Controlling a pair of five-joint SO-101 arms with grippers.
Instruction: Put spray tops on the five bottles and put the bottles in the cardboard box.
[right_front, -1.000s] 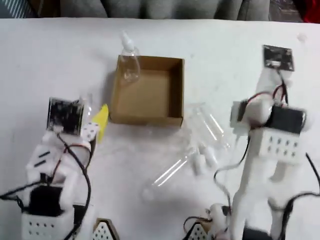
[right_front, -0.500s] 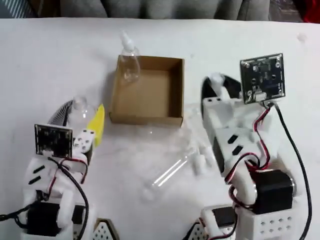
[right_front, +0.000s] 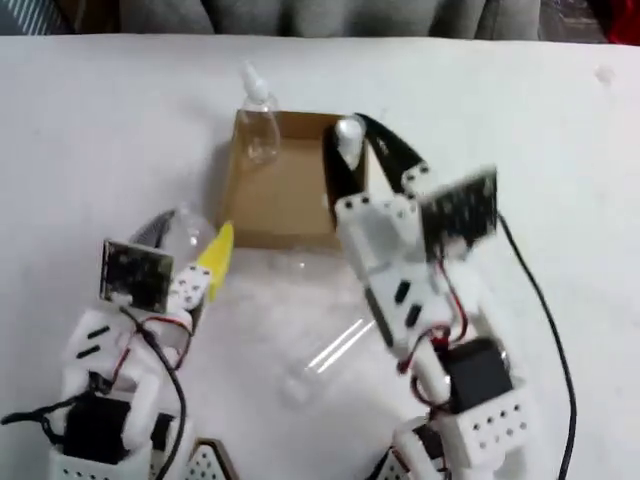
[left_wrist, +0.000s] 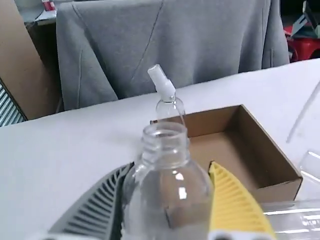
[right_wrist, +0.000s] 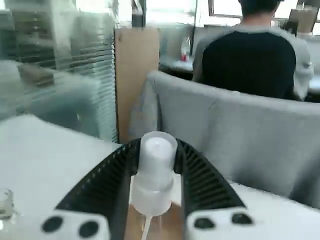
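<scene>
My left gripper (right_front: 185, 233) is shut on a clear open-necked bottle (left_wrist: 165, 190), held upright between its grey and yellow fingers, just left of the cardboard box (right_front: 290, 205). My right gripper (right_front: 362, 150) is shut on a white spray top (right_wrist: 155, 167) and hangs over the box's right wall; the white spray top (right_front: 348, 135) shows between black fingers. A capped bottle (right_front: 258, 125) leans on the box's far left corner, the same capped bottle (left_wrist: 167, 100) standing beyond the held one. Another clear bottle (right_front: 335, 350) lies on the table in front of the box.
White table (right_front: 120, 110) all around. The right arm's body (right_front: 420, 290) covers the spot right of the box. Grey chair backs (left_wrist: 165, 45) stand beyond the table's far edge.
The right arm has swung left from the table's right side with the spray top, ending above the box's right wall. The left gripper with its bottle has shifted slightly towards the box.
</scene>
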